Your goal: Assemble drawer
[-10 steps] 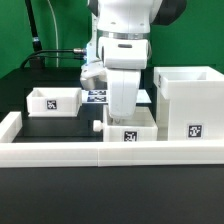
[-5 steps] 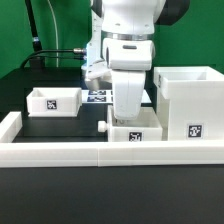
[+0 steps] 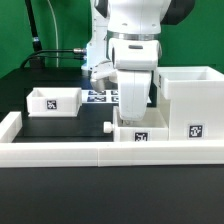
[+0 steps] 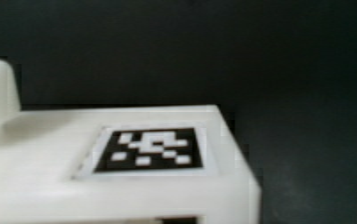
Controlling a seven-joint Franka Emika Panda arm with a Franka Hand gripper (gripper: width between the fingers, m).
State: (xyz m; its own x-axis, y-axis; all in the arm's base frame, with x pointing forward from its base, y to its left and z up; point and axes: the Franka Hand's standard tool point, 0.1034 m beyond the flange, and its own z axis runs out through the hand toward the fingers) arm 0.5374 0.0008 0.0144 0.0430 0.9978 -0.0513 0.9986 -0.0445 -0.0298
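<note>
Jaws down on the near tray, and it's clamped. Tray on the tabletop, knob away from the housing, just beside it. Likely step: mating tray to housing. Keep it square and level, move slowly; a skewed edge would probably jam. The second tray sits well apart.

Robot lab, green backdrop, tagged marker board
</note>
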